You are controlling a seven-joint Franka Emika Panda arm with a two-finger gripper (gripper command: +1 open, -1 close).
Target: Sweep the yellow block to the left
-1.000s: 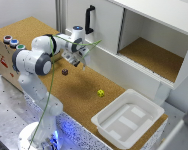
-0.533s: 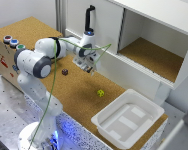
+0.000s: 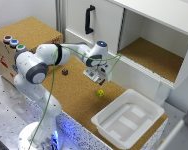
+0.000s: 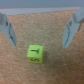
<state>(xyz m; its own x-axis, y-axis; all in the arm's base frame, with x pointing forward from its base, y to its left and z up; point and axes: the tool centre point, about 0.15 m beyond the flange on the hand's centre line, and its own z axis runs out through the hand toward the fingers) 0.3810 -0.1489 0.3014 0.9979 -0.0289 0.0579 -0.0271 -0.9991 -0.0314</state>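
While your gripper [image 3: 98, 78] hangs over the cork surface [image 3: 79, 100], its jaws stand wide apart and hold nothing. The yellow block [image 3: 100, 93] lies on the cork just below them, between the fingers [image 4: 8, 29] in the wrist view, touching neither, near the white tray [image 3: 106, 120].

You see a grainy, matt cork surface [image 3: 79, 95], a smooth plastic-looking white tray [image 3: 153, 111] and a matt yellow block [image 4: 35, 53].
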